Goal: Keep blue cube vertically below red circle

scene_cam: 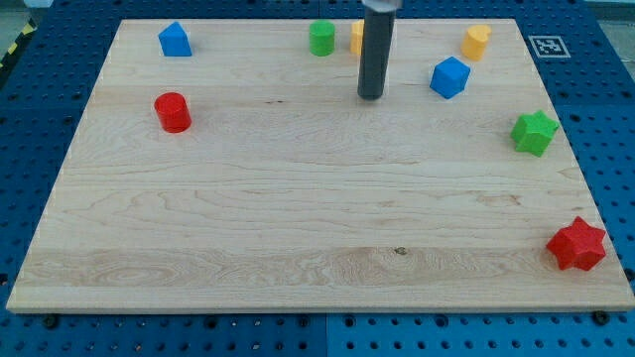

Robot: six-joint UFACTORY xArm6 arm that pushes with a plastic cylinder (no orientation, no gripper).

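The blue cube [450,77] sits near the view's top right on the wooden board [298,198]. The red circle, a short red cylinder [173,112], stands at the view's left, far from the cube. My tip [371,97] rests on the board to the left of the blue cube, with a clear gap between them, and well to the right of the red cylinder. The rod rises from the tip to the view's top edge.
A blue house-shaped block [175,40] is at top left. A green cylinder [321,39] and a yellow block [355,37], partly hidden by the rod, sit at top centre. Another yellow block [476,41] is top right. A green star [534,133] and red star [576,245] lie at the right.
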